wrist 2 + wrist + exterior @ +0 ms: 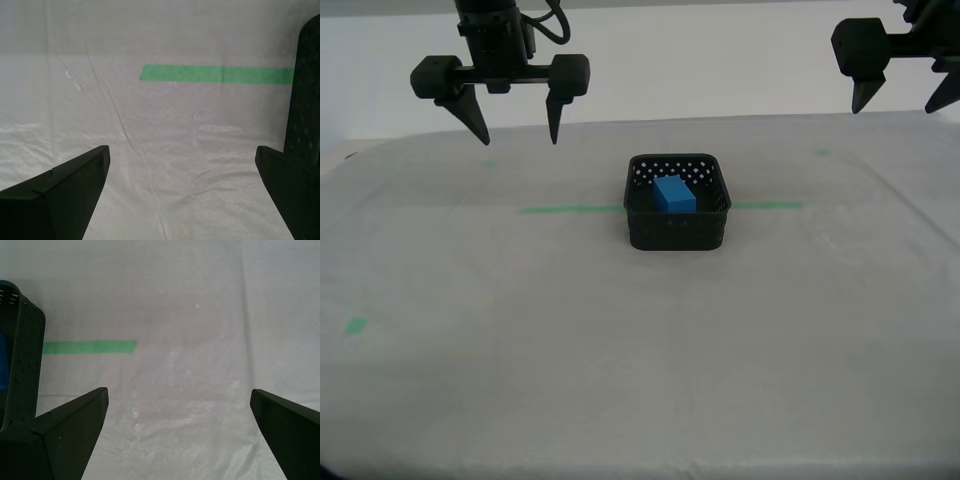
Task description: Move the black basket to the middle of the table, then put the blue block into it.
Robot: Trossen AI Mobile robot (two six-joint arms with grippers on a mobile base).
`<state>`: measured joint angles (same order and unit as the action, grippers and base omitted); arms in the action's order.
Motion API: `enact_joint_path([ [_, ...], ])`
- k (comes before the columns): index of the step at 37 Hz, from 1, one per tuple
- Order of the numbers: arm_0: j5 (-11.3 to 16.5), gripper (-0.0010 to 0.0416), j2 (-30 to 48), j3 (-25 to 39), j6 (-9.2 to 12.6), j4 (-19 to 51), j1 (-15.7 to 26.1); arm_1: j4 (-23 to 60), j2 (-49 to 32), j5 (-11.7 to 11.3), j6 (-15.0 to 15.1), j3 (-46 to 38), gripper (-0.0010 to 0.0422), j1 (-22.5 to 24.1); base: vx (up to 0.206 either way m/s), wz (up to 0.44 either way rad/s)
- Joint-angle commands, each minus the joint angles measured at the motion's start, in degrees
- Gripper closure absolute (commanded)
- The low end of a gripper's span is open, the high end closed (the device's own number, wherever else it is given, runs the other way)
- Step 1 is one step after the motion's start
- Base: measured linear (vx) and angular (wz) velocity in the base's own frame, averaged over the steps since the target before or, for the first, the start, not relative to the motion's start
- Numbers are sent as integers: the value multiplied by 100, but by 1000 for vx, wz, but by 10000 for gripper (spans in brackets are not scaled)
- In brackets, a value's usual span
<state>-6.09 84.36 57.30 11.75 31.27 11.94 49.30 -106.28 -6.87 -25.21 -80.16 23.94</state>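
Pincers (517,135) (902,105) hang spread above table (470,380), clear of basket (677,232).

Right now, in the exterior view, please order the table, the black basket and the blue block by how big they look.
1. the table, by far the largest
2. the black basket
3. the blue block, smallest, lying inside the basket

Place: a robot test lab, by the look of it.
Table (620,380): covered in a plain whitish cloth.
Marks: green tape line (570,209) and small tape bits (356,325).
Backdrop: bare pale wall (720,60).
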Motion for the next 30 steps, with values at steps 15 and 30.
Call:
enact_joint_path([
  [15, -17, 7, 2, 7, 2, 0, 4, -1211, 647, -326, 20, 1169, 11, -83, 0, 0],
  [30, -17, 7, 2, 7, 0, 0, 4, -1624, 774, -570, 258, 1373, 11, -149, 0, 0],
])
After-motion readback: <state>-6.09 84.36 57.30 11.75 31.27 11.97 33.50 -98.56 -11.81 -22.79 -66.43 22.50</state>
